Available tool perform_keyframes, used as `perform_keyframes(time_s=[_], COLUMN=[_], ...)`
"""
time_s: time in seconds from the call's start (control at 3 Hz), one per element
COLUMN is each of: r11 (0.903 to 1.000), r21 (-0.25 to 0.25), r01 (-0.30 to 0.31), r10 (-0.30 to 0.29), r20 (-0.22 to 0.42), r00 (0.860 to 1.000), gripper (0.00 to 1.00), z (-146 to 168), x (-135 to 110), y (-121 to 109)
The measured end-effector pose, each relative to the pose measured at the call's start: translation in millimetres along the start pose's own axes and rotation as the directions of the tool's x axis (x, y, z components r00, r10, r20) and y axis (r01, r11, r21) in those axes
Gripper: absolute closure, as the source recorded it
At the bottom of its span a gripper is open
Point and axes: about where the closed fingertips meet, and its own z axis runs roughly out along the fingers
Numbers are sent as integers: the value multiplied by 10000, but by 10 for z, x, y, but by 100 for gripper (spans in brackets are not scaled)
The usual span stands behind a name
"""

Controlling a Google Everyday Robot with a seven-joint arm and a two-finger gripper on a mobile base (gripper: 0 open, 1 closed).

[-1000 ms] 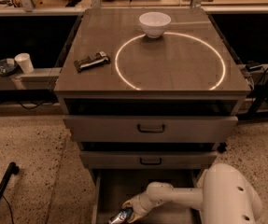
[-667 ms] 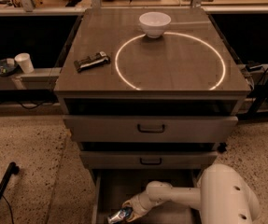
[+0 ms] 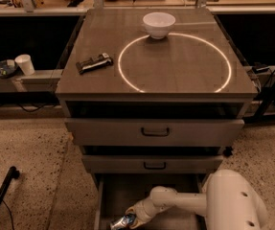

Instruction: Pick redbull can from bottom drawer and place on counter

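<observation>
Presently you have the redbull can (image 3: 122,221) low in the bottom drawer (image 3: 127,194), which stands pulled out; the can lies tilted toward the drawer's front left. Your gripper (image 3: 132,217) is inside that drawer, clamped on the can's right end, with the white arm (image 3: 175,202) reaching in from the right. Above, the two upper drawers (image 3: 154,132) are closed. On the counter (image 3: 185,87), a white bowl (image 3: 158,24) sits on the far edge of the glowing circle (image 3: 175,61), and a dark packet (image 3: 94,63) lies just outside the circle's left side. A paper cup (image 3: 25,64) stands on a shelf well to the left.
</observation>
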Motion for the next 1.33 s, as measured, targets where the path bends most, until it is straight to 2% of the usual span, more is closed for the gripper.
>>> perform_keyframes(time_s=[0.33, 0.67, 1.0, 1.33], r11=[9934, 9633, 9172, 9222], r21=[953, 2263, 2990, 2808], r01=[633, 1444, 2633, 2659], r10=[-659, -1447, -2553, -2639], r20=[239, -152, -665, -455], r00=[9975, 9894, 9646, 9635], gripper=[100, 100, 100, 100], z=[-422, -1171, -1638, -1581], x=[-237, -489, -888, -1012], y=[62, 61, 193, 366])
